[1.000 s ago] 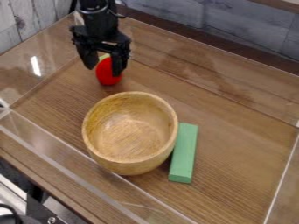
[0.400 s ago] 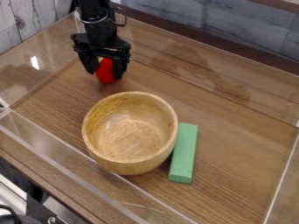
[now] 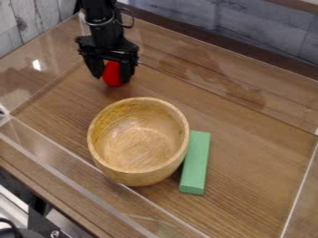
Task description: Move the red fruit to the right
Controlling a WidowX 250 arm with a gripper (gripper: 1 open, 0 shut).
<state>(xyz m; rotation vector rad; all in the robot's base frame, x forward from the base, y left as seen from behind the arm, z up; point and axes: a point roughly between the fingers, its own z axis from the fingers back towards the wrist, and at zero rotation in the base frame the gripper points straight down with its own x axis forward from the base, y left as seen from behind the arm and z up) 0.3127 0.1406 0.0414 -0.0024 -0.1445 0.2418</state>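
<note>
The red fruit (image 3: 113, 74) is a small bright red rounded toy resting on the wooden table at the back left. My black gripper (image 3: 111, 69) has come down over it from above, its two fingers standing open on either side of the fruit. The fruit's upper part is hidden behind the gripper body, and whether the fingers touch it cannot be told.
A wooden bowl (image 3: 138, 139) stands in the middle front, empty. A green block (image 3: 196, 162) lies just right of the bowl. Clear plastic walls (image 3: 50, 158) ring the table surface. Bare wood stretches to the right of the fruit.
The gripper has lowered almost straight down so that it straddles the red fruit more closely. Bowl and green block have not moved.
</note>
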